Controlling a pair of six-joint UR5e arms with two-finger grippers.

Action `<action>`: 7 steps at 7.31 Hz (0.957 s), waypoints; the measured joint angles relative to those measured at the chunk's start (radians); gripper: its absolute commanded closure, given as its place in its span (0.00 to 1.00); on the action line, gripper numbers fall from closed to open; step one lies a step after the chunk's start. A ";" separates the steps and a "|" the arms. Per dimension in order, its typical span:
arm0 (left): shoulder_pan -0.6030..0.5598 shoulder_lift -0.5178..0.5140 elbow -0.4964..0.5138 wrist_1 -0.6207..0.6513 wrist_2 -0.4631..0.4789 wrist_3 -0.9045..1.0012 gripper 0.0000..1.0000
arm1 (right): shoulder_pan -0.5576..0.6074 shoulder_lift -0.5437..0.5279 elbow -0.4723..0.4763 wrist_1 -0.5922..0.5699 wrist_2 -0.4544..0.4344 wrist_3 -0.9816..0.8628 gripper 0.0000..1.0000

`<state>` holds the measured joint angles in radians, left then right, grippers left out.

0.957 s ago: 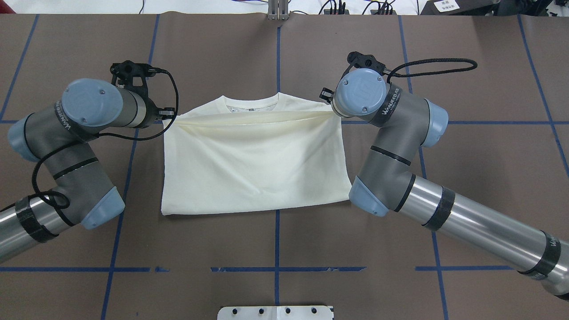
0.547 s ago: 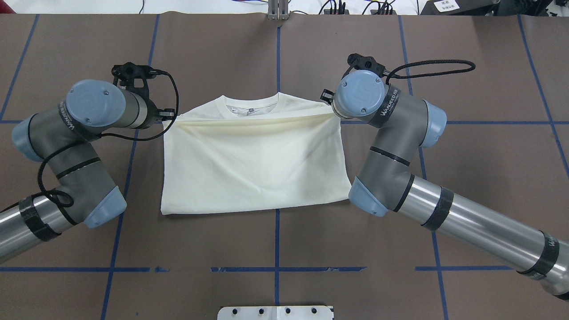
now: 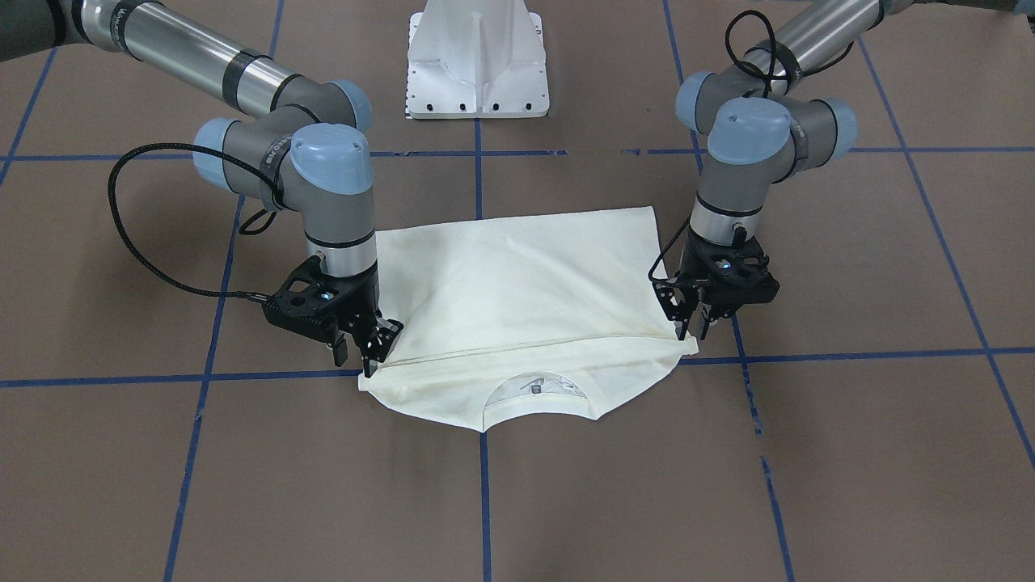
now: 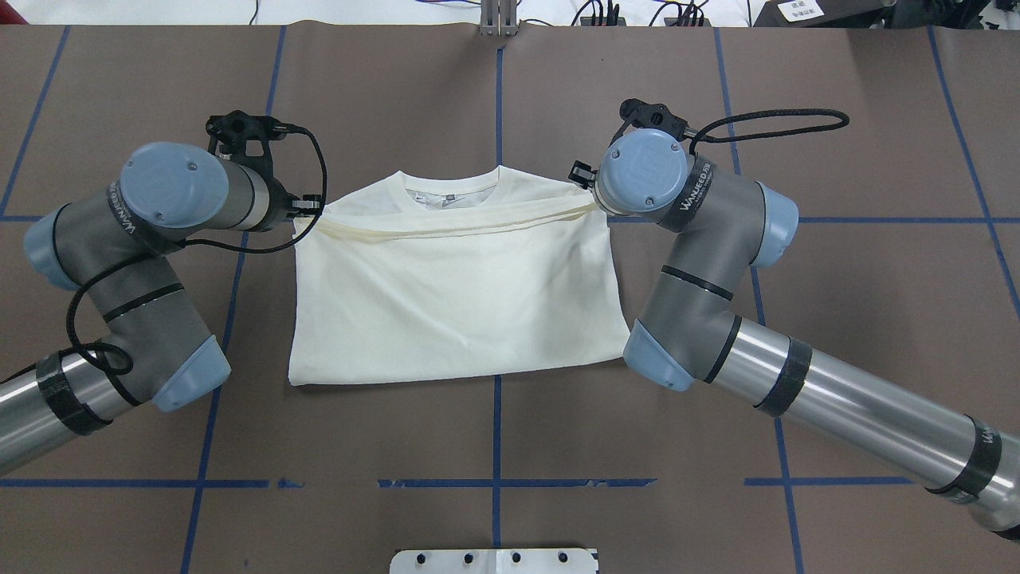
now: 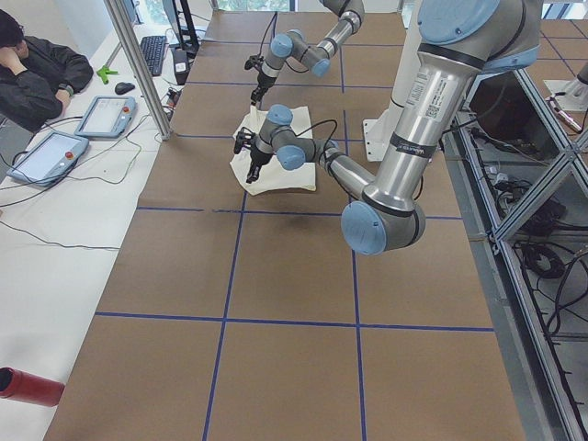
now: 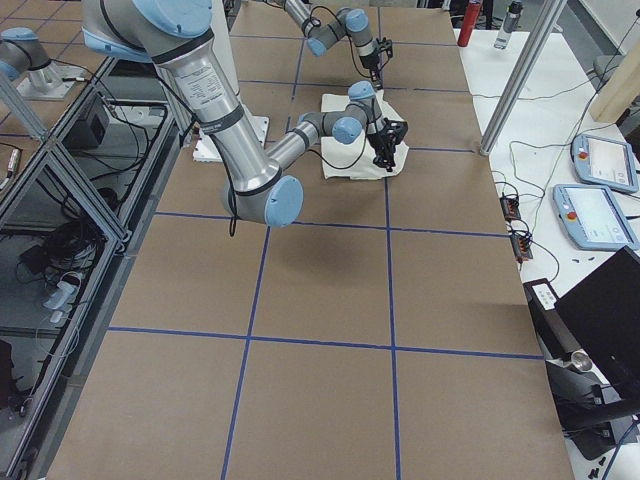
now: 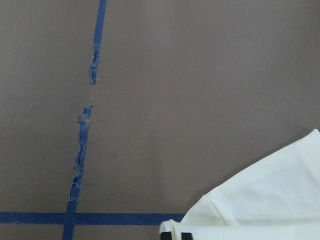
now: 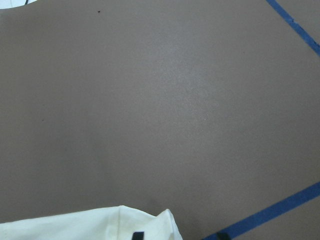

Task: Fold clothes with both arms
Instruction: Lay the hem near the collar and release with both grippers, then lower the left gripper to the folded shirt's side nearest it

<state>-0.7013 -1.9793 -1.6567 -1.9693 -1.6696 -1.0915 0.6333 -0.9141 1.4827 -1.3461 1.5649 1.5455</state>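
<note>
While folded shirt point(image 3: 517, 299) lies mid-table point(image 3: 849, 453), left gripper point(image 3: 694, 327) and right gripper point(image 3: 373, 349) each release an end of its hem, near the collar.

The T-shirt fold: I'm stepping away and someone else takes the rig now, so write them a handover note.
Left gripper: letting go of the T-shirt's hem corner on its side, low over the table.
Right gripper: letting go of the opposite hem corner.
T-shirt: front up, at the table's middle, collar pointing away from the robot.
Done: hem carried over the body towards the collar; it lies slack between the grippers just short of the neckline.
Left: finish releasing both corners, move the grippers clear, then any further folds.
</note>
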 measured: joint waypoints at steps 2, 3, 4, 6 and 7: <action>0.005 0.045 -0.109 0.001 -0.064 -0.005 0.00 | 0.022 -0.008 0.028 0.004 0.061 -0.084 0.00; 0.017 0.097 -0.180 0.001 -0.079 -0.011 0.02 | 0.029 -0.011 0.036 0.006 0.075 -0.110 0.00; 0.046 0.161 -0.248 -0.009 -0.080 -0.036 0.20 | 0.032 -0.013 0.041 0.008 0.080 -0.121 0.00; 0.154 0.274 -0.300 -0.115 -0.005 -0.177 0.59 | 0.034 -0.017 0.048 0.011 0.080 -0.124 0.00; 0.211 0.304 -0.298 -0.165 0.033 -0.255 0.59 | 0.034 -0.022 0.051 0.011 0.080 -0.125 0.00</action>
<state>-0.4901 -1.6753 -1.9546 -2.1340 -1.6365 -1.3468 0.6672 -0.9365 1.5337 -1.3349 1.6446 1.4205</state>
